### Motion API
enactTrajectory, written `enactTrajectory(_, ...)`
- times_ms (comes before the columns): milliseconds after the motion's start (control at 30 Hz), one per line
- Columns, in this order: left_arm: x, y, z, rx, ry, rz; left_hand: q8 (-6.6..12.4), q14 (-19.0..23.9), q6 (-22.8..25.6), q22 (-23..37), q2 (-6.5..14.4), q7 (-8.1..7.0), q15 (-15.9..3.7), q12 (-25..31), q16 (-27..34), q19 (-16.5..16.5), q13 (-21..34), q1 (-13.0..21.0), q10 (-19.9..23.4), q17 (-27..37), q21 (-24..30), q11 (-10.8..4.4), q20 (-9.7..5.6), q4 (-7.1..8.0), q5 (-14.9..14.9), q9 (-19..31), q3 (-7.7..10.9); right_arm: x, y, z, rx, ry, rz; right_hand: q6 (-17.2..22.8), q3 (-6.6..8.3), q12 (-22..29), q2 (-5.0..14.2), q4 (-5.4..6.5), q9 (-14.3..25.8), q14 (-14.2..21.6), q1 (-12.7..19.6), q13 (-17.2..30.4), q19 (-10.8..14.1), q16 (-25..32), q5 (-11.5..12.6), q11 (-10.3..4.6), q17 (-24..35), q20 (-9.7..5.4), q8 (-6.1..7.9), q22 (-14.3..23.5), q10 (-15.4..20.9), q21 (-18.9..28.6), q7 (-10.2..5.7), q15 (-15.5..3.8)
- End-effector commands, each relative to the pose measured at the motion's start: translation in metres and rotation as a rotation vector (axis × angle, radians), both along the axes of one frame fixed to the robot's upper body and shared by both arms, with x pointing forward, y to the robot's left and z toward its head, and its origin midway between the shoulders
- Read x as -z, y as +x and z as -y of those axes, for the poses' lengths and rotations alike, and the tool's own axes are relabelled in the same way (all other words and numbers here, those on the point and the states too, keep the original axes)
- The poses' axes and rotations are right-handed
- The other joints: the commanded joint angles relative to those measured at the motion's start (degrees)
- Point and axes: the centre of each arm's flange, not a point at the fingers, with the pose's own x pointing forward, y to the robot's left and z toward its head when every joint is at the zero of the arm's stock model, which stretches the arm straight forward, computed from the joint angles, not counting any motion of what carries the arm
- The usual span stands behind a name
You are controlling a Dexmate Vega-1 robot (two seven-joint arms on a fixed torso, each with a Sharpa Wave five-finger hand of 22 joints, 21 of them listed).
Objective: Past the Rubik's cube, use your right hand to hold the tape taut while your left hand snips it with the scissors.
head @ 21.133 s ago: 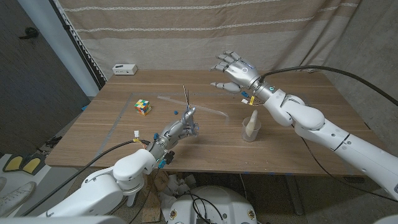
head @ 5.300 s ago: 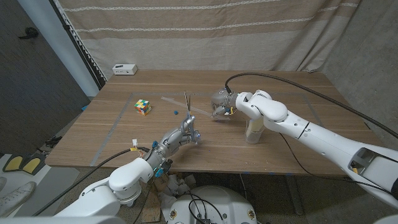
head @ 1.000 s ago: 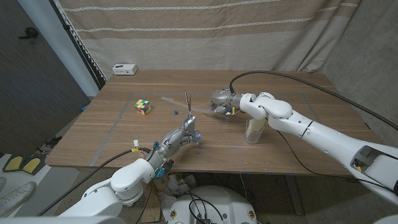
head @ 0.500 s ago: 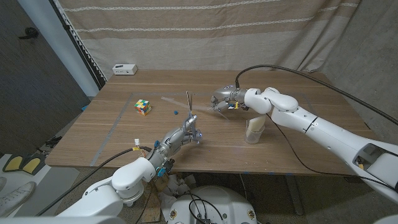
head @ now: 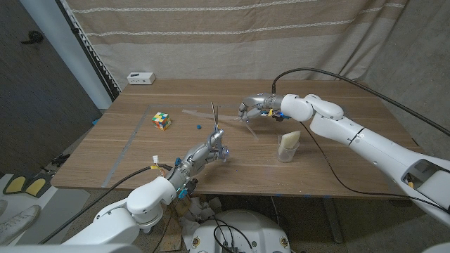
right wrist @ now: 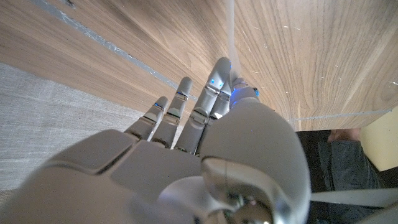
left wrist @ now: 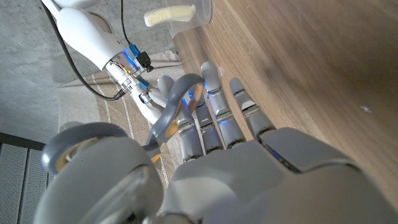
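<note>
The Rubik's cube (head: 162,121) sits on the left part of the wooden table (head: 140,161). A clear strip of tape (head: 225,121) runs from the table behind the cube to my right hand (head: 256,109), which pinches its end above the table's middle. From the fingertips (right wrist: 231,81) in the right wrist view, the tape (right wrist: 230,31) stretches away as a thin pale line. My left hand (head: 206,149) holds grey scissors (head: 214,118) with the blades pointing up, just on the near side of the strip. The scissor handles (left wrist: 177,102) loop over the left hand's fingers.
A clear cup (head: 287,146) with a cream-coloured piece in it stands right of centre, under the right forearm. A small blue bit (head: 200,126) lies beside the cube. A white box (head: 141,78) sits at the far left corner. A curtain hangs behind the table.
My right hand has come down towards the table. The left hand with the scissors has shifted slightly to the right.
</note>
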Motion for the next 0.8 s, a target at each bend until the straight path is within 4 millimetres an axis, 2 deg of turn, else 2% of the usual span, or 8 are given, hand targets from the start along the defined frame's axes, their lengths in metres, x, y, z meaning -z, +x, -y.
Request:
enactTrajectory(33,0.002,-0.004,-0.001,-0.008,0.001,0.001,-0.30,-0.28,-0.01,0.07,0.32,0.05,-4.21,40.10,0.21,0.24,7.74,-0.07,2.21,0.00,-0.11,-2.28,0.12,0.29,0.20,-0.04,0.07,-0.012,-0.008,0.005,-0.067,0.123,-0.100,-0.18,0.25,0.30,0.26,0.47,0.27,0.86,0.83,-0.01,0.33,0.66,-0.15,0.01,0.39,0.23,0.17,0.11,-0.21,0.47,0.30,-10.29)
enactTrajectory(467,0.004,-0.006,-0.002,-0.002,0.005,-0.004,0.35,-0.25,-0.29,0.06,0.30,-0.05,-4.16,40.11,0.29,0.27,7.75,0.02,2.26,0.01,-0.14,-2.26,0.14,0.28,0.22,1.13,0.09,-0.032,-0.019,0.010,-0.097,0.166,-0.126,0.61,0.49,0.53,-0.10,0.42,-0.02,2.40,1.65,-0.58,1.14,1.61,-0.49,0.07,1.01,0.48,-0.09,0.10,0.18,0.85,0.16,-10.35)
enactTrajectory(700,0.005,-0.006,-0.003,0.013,-0.006,-0.010,0.32,-0.26,-0.33,0.06,0.27,-0.13,-4.15,40.11,0.28,0.20,7.75,0.03,2.27,-0.06,-0.19,-2.25,0.10,0.29,0.21,1.09,0.08,-0.033,-0.025,0.011,-0.100,0.148,-0.101,0.55,0.41,0.54,-0.28,0.46,-0.14,2.74,1.83,-0.77,1.41,1.90,-0.73,0.05,1.26,0.47,-0.39,0.09,-0.01,0.97,0.26,-10.30)
enactTrajectory(800,0.006,-0.005,-0.004,0.030,-0.020,-0.017,0.35,-0.25,-0.28,0.06,0.25,0.01,-4.12,40.11,0.27,0.17,7.75,0.00,2.25,-0.09,-0.21,-2.20,0.13,0.31,0.21,1.08,0.06,-0.032,-0.025,0.012,-0.099,0.144,-0.105,0.50,0.35,0.58,-0.32,0.51,-0.19,2.80,1.86,-0.74,1.37,1.98,-0.83,0.05,1.35,0.47,-0.53,0.10,-0.17,0.97,-0.20,-10.29)
